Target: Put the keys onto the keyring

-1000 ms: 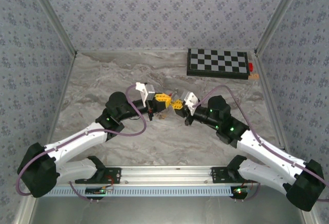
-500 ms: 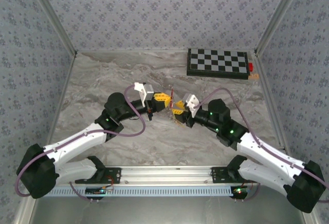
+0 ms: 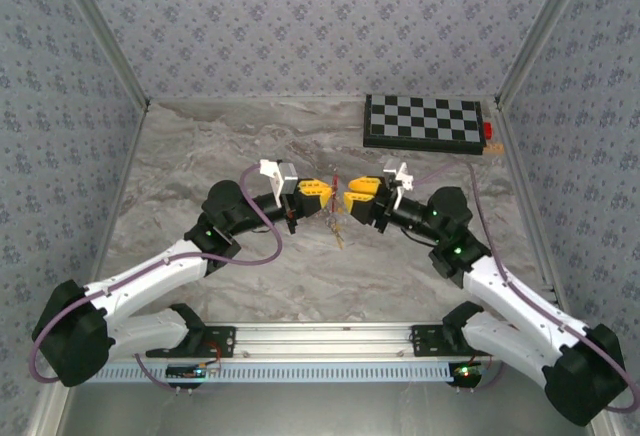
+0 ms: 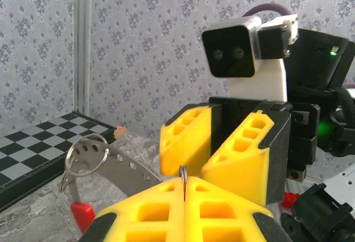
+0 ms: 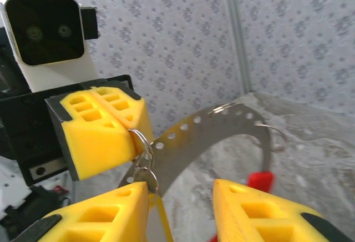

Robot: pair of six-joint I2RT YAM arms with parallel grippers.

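Observation:
My left gripper [image 3: 322, 196] [image 4: 183, 183] is shut on a small wire loop [image 5: 142, 141] of the keyring. The keyring's grey band [image 5: 211, 124] [image 4: 119, 167] has a row of holes and curves away to a red part [image 5: 260, 180] [image 4: 83, 217]. In the top view the keyring [image 3: 336, 220] dangles between the two grippers, above the table. A second small loop [image 5: 147, 176] hangs below the first, with a yellow key [image 5: 160, 221] under it, right beside my right gripper's left finger [image 5: 105, 214]. My right gripper [image 3: 352, 196] [image 5: 180, 192] faces the left one and stands open, holding nothing.
A black-and-white chessboard [image 3: 424, 122] [image 4: 33, 153] lies at the back right of the marble table [image 3: 200, 156], with a small red piece [image 3: 488, 131] at its right end. Patterned walls close in the sides and back.
My right gripper has opened and drawn back to the right, turning level. The keyring now hangs from the left gripper alone. The left arm has barely moved.

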